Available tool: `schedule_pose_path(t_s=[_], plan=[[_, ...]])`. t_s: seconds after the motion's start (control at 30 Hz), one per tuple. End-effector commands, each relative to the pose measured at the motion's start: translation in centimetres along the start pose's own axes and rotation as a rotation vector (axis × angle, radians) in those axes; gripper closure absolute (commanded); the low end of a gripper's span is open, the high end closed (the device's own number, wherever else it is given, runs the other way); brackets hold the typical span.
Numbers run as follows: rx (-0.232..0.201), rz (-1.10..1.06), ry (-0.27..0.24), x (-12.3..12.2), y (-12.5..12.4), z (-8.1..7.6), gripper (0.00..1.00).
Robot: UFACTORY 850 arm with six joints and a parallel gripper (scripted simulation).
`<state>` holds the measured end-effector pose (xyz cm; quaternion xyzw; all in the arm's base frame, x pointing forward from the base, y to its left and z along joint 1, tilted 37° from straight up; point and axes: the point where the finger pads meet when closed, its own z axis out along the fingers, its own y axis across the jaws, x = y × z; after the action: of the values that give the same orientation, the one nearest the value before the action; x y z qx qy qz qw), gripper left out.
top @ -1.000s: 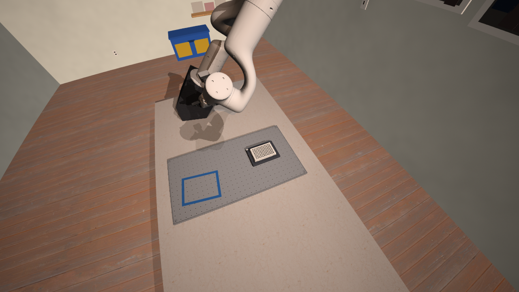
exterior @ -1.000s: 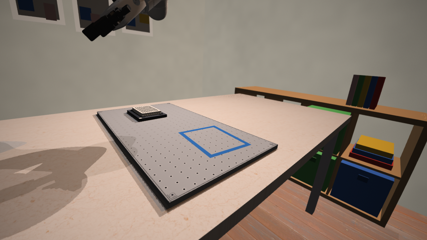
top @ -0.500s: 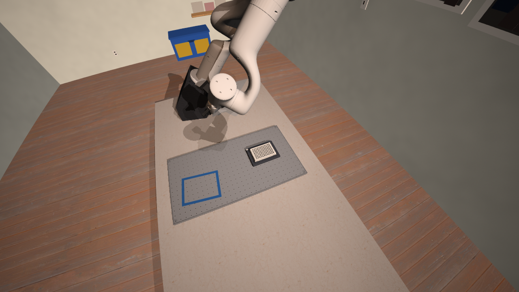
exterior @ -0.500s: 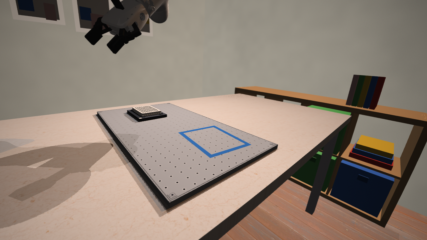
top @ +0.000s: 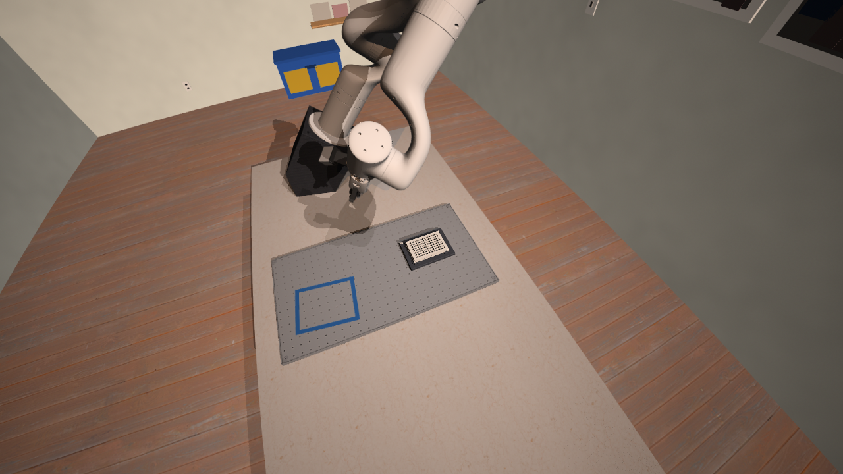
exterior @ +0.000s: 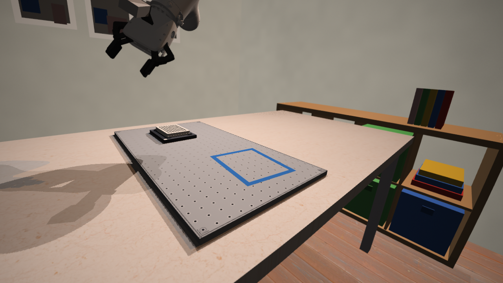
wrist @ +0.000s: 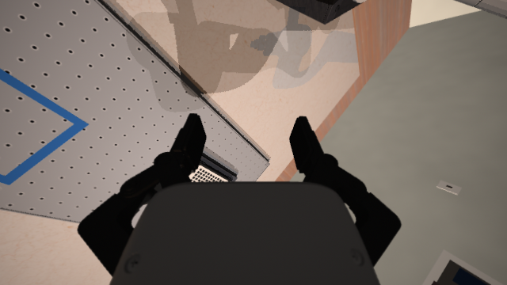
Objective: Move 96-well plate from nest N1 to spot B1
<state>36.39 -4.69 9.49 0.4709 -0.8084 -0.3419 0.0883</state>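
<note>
The white 96-well plate (top: 425,245) sits flat in the black plate nest (top: 427,248) at the far right of the grey perforated deck (top: 382,282). It also shows in the exterior view (exterior: 173,130), and a corner of it in the wrist view (wrist: 207,174), partly hidden by my left finger. The blue taped outline (top: 326,304) lies at the other end of the deck (exterior: 252,166) and is empty. My gripper (exterior: 131,59) (top: 355,191) (wrist: 249,126) is open and empty, high above the table near the deck's back edge, well apart from the plate.
The arm's black base (top: 312,154) stands at the table's far end. A wooden shelf (exterior: 415,155) with books and boxes stands beside the table. A blue and yellow cabinet (top: 308,68) is by the far wall.
</note>
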Motion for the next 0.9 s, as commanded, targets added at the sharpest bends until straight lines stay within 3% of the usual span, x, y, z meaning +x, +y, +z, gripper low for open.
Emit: schedule_pose_path(t_s=[0.0,0.87], plan=[[0.020,-0.157,-0.033,-1.1,-0.3,0.1,0.00],[0.157,-0.859,-0.094,-7.1,-2.0,0.5,0.00]])
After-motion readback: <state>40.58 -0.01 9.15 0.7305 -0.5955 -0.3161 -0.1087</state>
